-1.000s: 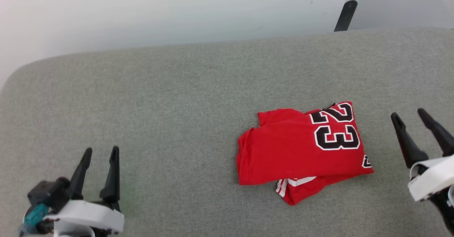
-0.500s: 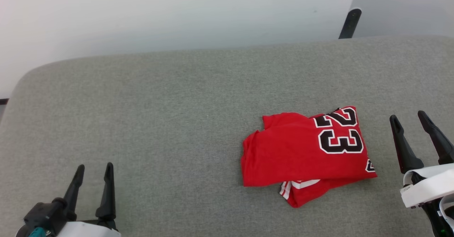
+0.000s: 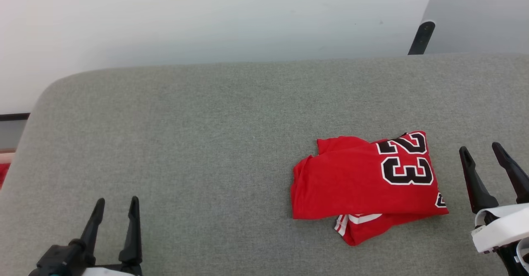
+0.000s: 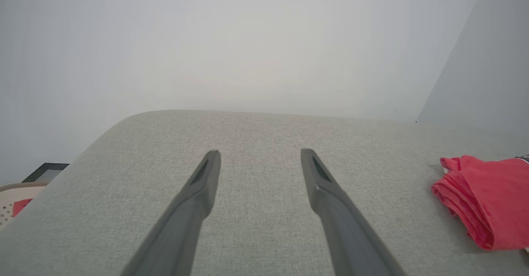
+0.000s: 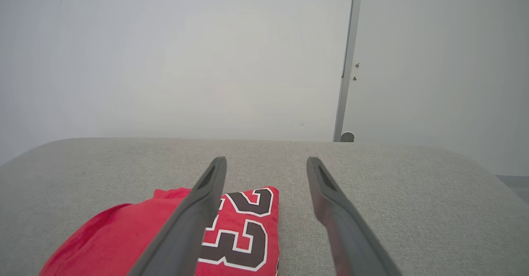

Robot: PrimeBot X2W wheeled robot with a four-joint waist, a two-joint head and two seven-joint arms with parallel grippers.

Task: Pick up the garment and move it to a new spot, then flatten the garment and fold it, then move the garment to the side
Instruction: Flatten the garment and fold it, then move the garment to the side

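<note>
**Garment folded and lying free; both grippers spread and empty.**
The garment (image 3: 363, 185) lies in a compact fold, number 23 up, on the grey padded surface (image 3: 186, 135). The right gripper (image 3: 479, 147) stands just beside the garment's numbered edge, not touching it. The left gripper (image 3: 117, 200) is well apart from the garment, on the opposite side. Over the last second the whole head view shifted, so the camera moved; the garment's fold is unchanged. Judgement: folding looks complete, and only the move aside may remain.

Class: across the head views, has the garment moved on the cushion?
No. The garment keeps its place on the cushion; the view shifted because the camera moved.
</note>
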